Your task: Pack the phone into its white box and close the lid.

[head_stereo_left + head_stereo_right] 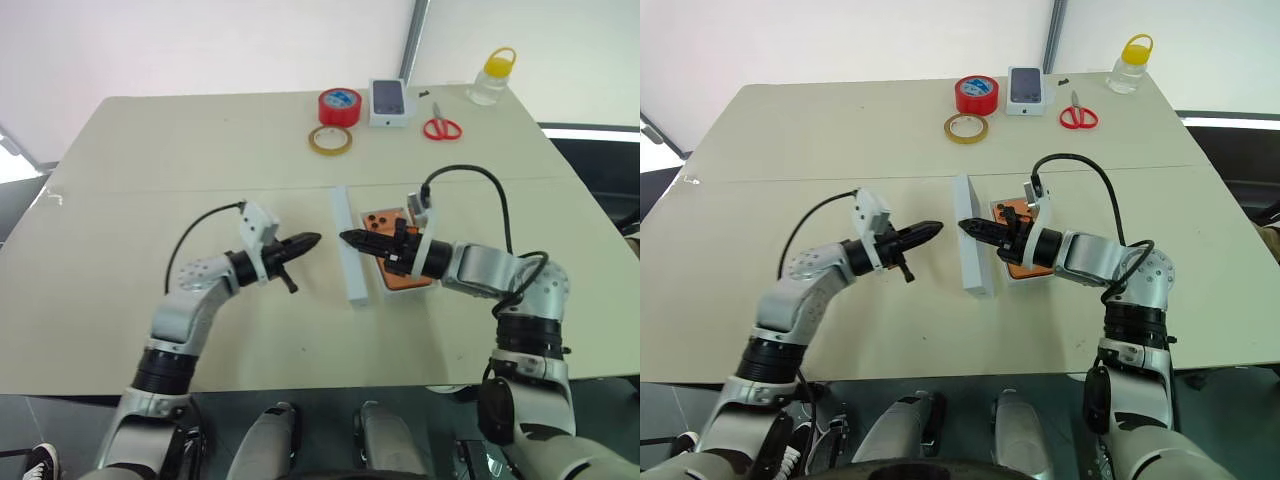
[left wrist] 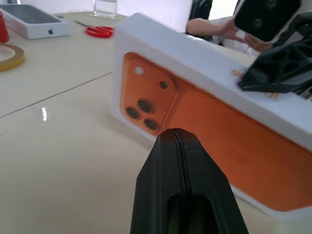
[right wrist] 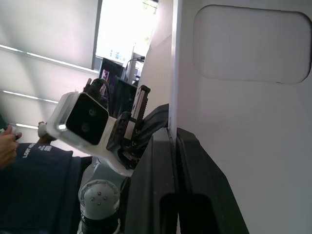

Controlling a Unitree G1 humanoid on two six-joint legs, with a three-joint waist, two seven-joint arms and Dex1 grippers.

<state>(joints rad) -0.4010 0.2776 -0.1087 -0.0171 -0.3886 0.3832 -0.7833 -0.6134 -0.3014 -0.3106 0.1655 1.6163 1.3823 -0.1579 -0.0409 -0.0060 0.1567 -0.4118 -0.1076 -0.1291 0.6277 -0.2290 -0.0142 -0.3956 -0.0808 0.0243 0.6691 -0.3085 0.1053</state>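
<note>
The orange phone (image 1: pixel 408 280) lies back-up in the shallow white box (image 1: pixel 410 292), right of the table's middle. Just left of it the white lid (image 1: pixel 352 270) stands on one long edge. The lid face toward my left gripper (image 1: pixel 312 240) shows an orange phone back with three lenses (image 2: pixel 144 109) in a white frame; I cannot tell whether it is a print. The side toward my right gripper (image 1: pixel 347 237) is white with a rounded recess (image 3: pixel 251 44). The left gripper is shut on nothing, the right one on the lid's thin top edge. The right one reaches over the phone, its tip at the lid's top edge. The left tip is slightly short of the lid.
At the table's far side lie a red tape roll (image 1: pixel 340 105), a yellow tape ring (image 1: pixel 329 140), a small white box with a dark phone picture (image 1: pixel 390 100), red scissors (image 1: pixel 441 128) and a yellow-capped bottle (image 1: pixel 492 78). A person's hand (image 2: pixel 219 29) shows beyond the table.
</note>
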